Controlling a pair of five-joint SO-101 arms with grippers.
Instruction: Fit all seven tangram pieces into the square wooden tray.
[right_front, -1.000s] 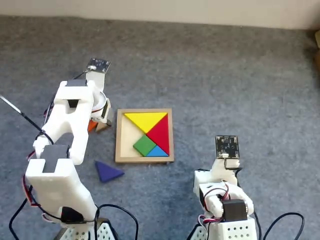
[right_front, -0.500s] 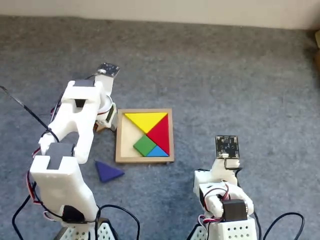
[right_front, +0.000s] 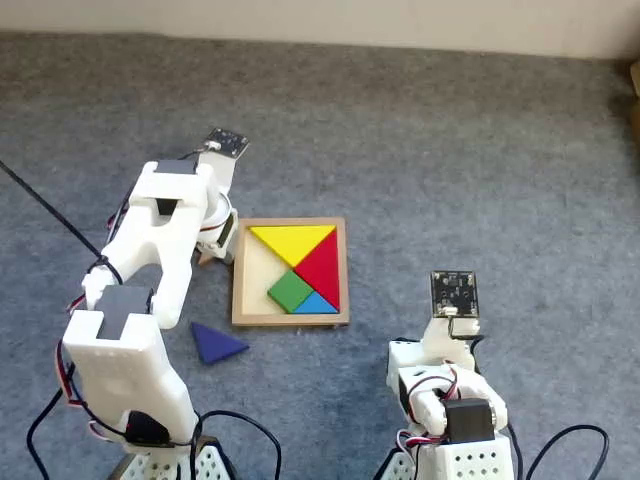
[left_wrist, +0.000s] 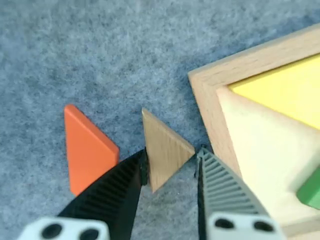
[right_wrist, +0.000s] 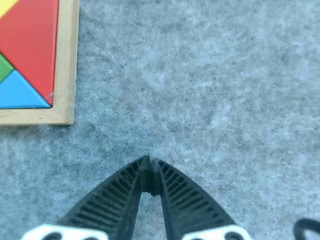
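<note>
RISK: left gripper, half open and closing around the tan triangle on the carpet at 9 o'clock of the tray, may jam its corner against the rim or nudge the orange piece | right gripper closed, parked at the tray's 5 o'clock | CHANGE: left arm has swung tray-ward; right arm unmoved.

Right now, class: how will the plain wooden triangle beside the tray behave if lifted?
The wooden triangle looks rigid and thin, so probably light. Flat on the carpet, it shouldn't roll; its slanted edges might twist in the left claw.
</note>
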